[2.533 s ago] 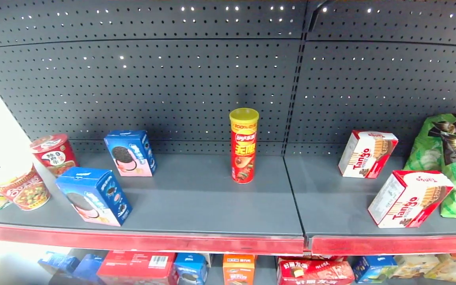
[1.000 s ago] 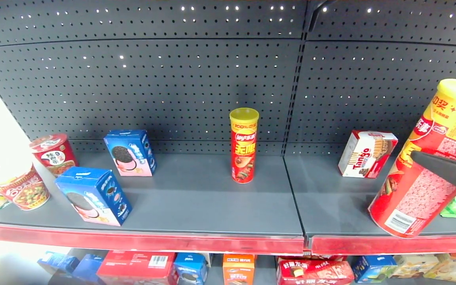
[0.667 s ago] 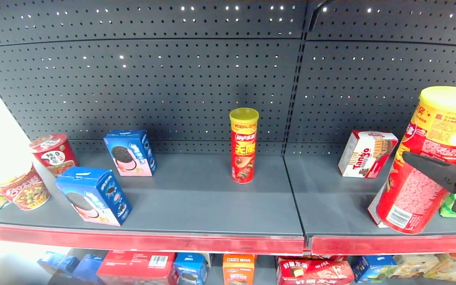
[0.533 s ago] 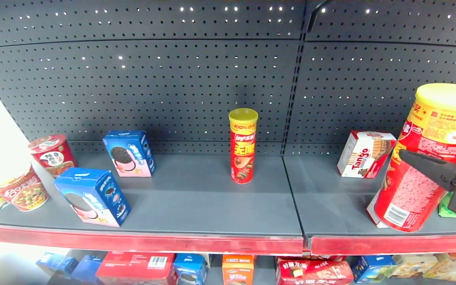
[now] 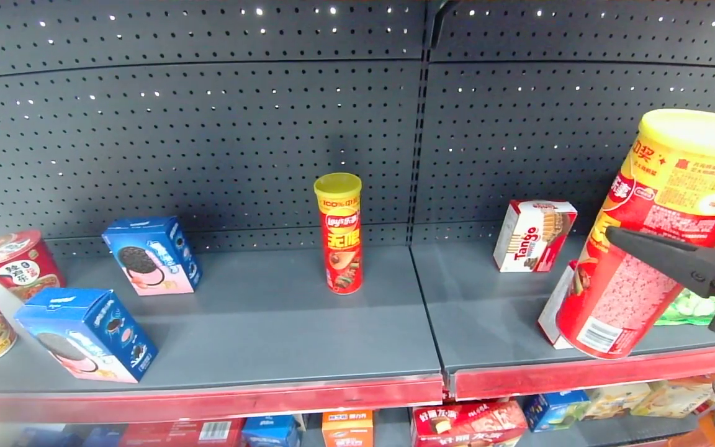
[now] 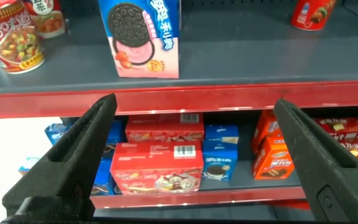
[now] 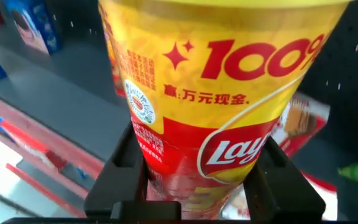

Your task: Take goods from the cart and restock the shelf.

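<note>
A big red chip can with a yellow lid [image 5: 649, 236] hangs slightly tilted at the right, in front of the grey shelf [image 5: 270, 323]. Its base is just above the shelf's red front edge. My right gripper [image 5: 643, 251] is shut on the can's middle. The right wrist view shows the can [image 7: 222, 93] up close, clamped in the right gripper [image 7: 204, 180]. A matching chip can [image 5: 340, 233] stands upright mid-shelf. My left gripper [image 6: 194, 124] is open with nothing in it, low in front of the red edge [image 6: 179, 99].
Two blue cookie boxes [image 5: 152, 254] [image 5: 87, 335] and noodle cups [image 5: 19, 264] stand at the left. A wafer box [image 5: 534, 236] and green bags [image 5: 689, 307] sit at the right. Bare shelf lies between the standing can and the wafer box. Boxes [image 5: 466, 422] fill the lower shelf.
My right gripper moved into view from the lower right with the chip can, which still hangs tilted. The head view has since shifted, sliding the whole shelf leftward.
</note>
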Controlling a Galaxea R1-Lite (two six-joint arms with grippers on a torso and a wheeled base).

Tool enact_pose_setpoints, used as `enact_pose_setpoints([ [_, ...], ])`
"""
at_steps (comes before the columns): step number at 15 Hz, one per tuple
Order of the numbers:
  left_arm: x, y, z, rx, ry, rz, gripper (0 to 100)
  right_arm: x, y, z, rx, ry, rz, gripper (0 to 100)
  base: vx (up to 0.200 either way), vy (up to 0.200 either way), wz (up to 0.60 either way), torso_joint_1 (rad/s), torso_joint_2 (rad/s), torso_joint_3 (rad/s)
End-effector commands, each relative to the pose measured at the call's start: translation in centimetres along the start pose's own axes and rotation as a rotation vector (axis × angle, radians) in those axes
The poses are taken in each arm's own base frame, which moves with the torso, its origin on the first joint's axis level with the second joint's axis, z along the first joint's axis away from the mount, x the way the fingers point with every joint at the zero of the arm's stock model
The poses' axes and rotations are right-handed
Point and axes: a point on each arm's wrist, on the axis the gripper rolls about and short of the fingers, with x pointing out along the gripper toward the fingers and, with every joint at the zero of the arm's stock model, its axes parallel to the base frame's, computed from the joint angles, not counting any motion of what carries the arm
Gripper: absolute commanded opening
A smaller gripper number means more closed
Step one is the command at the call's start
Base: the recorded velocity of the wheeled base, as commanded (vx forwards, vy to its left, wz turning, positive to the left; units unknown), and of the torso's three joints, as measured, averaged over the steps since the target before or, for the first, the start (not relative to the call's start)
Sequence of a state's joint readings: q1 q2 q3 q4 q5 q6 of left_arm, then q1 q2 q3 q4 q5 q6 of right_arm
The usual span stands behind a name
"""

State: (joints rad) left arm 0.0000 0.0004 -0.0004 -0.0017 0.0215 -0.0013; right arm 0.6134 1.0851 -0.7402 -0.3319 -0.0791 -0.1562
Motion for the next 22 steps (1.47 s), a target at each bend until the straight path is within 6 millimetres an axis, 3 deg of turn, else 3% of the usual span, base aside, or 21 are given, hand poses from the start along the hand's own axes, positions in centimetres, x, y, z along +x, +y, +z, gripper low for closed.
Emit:
enact_pose_setpoints([
  [1,0.0,0.0,0.0,0.003,0.0,-0.002,100,1.2,0.1,0.9,0.0,-0.01,0.012,0,0.0,0.0,0.0,0.0,0.0,0.0],
  [3,0.0,0.0,0.0,0.007,0.0,-0.017,100,2.9,0.3,1.4,0.006,-0.003,0.018,0,0.0,0.0,0.0,0.0,0.0,0.0],
  [5,0.0,-0.1,0.0,0.024,0.001,-0.041,100,4.7,0.6,0.3,0.0,0.057,0.024,0,0.0,0.0,0.0,0.0,0.0,0.0],
  [9,0.0,-0.1,0.0,0.029,0.0,-0.046,100,4.8,0.8,-1.7,-0.006,0.135,0.011,0,0.0,0.0,0.0,0.0,0.0,0.0],
  [10,-0.3,-0.2,2.0,0.034,-0.053,-0.085,100,4.8,0.7,-2.0,-0.008,0.145,-0.001,0,0.0,0.0,0.0,0.0,0.0,0.0],
  [11,0.0,-0.2,8.5,0.006,-0.08,-0.166,100,4.9,0.7,-1.8,-0.008,0.141,-0.007,0,0.0,0.0,0.0,0.0,0.0,0.0],
  [13,4.2,-0.5,13.9,-0.079,-0.023,-0.185,100,5.0,0.6,-1.9,-0.007,0.141,-0.01,0,0.0,0.0,0.0,0.0,0.0,0.0],
  [15,7.7,-1.4,14.6,-0.044,0.051,-0.336,100,5.2,0.5,-1.2,-0.005,0.117,-0.012,0,0.0,0.0,0.0,0.0,0.0,0.0],
  [17,9.9,-2.3,14.5,-0.039,0.079,-0.448,100,5.4,0.4,-0.6,-0.003,0.099,-0.015,0,0.0,0.0,0.0,0.0,0.0,0.0],
  [20,10.7,-2.7,15.3,-0.065,0.057,-0.661,100,5.3,0.3,-0.8,0.0,0.075,-0.021,0,0.0,0.0,0.0,0.0,0.0,0.0],
  [22,12.1,-3.1,15.3,-0.072,0.106,-0.706,100,4.3,0.2,-0.9,0.001,0.06,-0.024,0,0.0,0.0,0.0,0.0,0.0,0.0],
])
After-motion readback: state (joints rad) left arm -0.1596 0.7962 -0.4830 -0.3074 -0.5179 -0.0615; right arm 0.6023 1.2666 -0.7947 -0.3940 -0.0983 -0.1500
